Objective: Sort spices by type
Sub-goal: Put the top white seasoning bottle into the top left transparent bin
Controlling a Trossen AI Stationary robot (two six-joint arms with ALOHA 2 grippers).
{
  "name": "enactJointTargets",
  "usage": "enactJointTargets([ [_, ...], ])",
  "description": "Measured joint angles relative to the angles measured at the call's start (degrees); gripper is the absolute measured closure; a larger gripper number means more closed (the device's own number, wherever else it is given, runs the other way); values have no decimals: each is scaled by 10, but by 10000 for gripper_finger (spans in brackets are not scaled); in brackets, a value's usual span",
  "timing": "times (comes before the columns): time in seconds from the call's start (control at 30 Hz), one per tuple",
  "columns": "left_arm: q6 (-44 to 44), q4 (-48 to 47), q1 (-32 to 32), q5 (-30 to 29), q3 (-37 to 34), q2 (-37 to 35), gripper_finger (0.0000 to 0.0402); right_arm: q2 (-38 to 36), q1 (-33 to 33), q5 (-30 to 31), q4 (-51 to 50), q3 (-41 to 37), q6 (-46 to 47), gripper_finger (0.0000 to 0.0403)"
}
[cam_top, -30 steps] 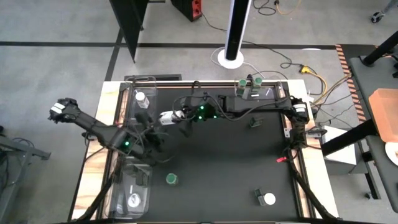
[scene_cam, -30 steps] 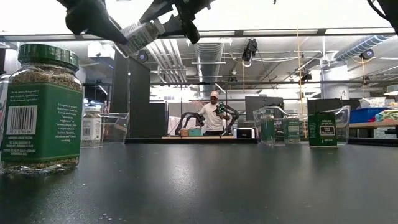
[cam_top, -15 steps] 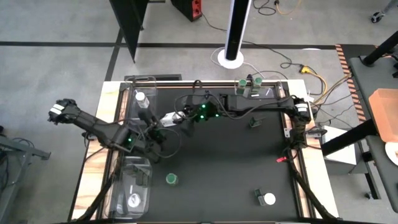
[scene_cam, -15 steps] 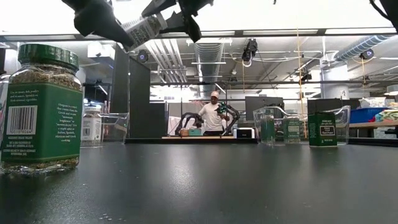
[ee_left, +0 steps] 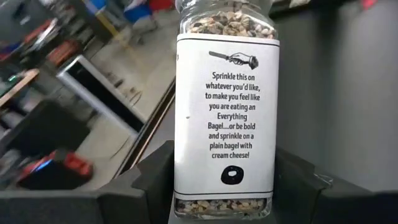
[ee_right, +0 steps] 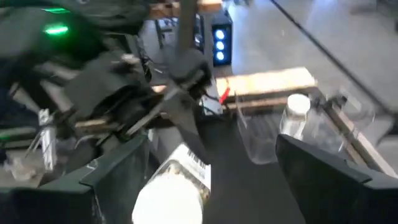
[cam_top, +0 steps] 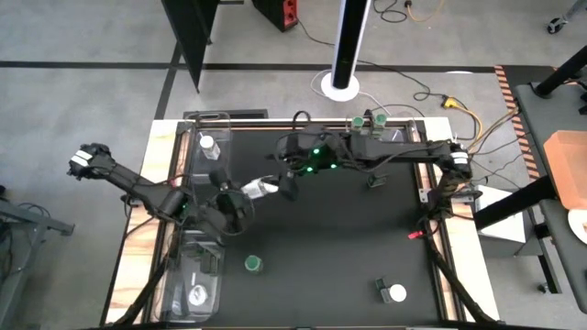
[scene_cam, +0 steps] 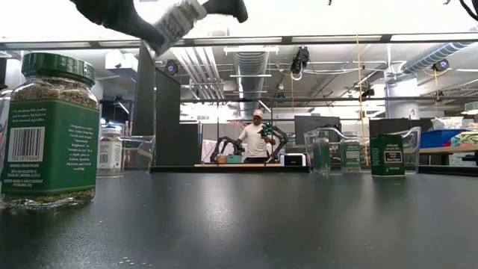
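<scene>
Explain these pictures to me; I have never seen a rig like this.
Two dark robot arms work at a black table, sorting spice jars. One picture looks straight down, one looks level across the tabletop, and two come from cameras on the arms' wrists. The left arm holds a seasoning jar with a white lid in its jaws above the table. The right arm has its jaws open close to that jar. A green-lidded jar and a white-lidded jar sit on the table.

A green-lidded dark spice jar (cam_top: 252,264) is standing on the black table (cam_top: 348,247), left of a white-lidded jar (cam_top: 394,293) and right of a clear plastic rectangular tray (cam_top: 194,275).
</scene>
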Motion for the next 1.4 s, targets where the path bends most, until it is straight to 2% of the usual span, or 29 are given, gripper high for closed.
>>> enactJointTargets([
  [0.17, 88, 148, -11, 29, -35, -19, 216, -60, 32, -3, -10, -31, -78, 63],
  [0.3, 158, 284, -19, 81, -76, -39, 216, -108, 81, -4, 48, -140, -105, 71],
  [0.43, 211, 381, -19, 117, -119, -61, 216, -154, 105, 8, 121, -252, -127, 77],
  [0.57, 276, 456, -18, 146, -139, -79, 216, -184, 106, 70, 270, -352, -198, 77],
  [0.7, 326, 475, -1, 187, -142, -93, 216, -155, 79, 64, 468, -432, -260, 68],
  [0.77, 327, 479, 14, 233, -139, -98, 216, -141, 57, 24, 537, -440, -254, 63],
  [0.83, 327, 485, 27, 286, -138, -100, 216, -127, 39, -53, 581, -437, -236, 60],
  [0.9, 325, 494, 37, 309, -138, -97, 216, -109, 34, -98, 612, -428, -221, 58],
  [1.0, 329, 494, 39, 311, -139, -94, 216, -93, 38, -105, 616, -409, -219, 58],
  [1.13, 328, 525, 38, 358, -156, -92, 216, -78, 53, -105, 617, -375, -224, 62],
  [1.33, 328, 576, 38, 362, -184, -87, 216, -42, 92, -103, 599, -341, -257, 70],
  [1.4, 328, 597, 38, 364, -189, -87, 216, -35, 98, -77, 601, -329, -259, 74],
])
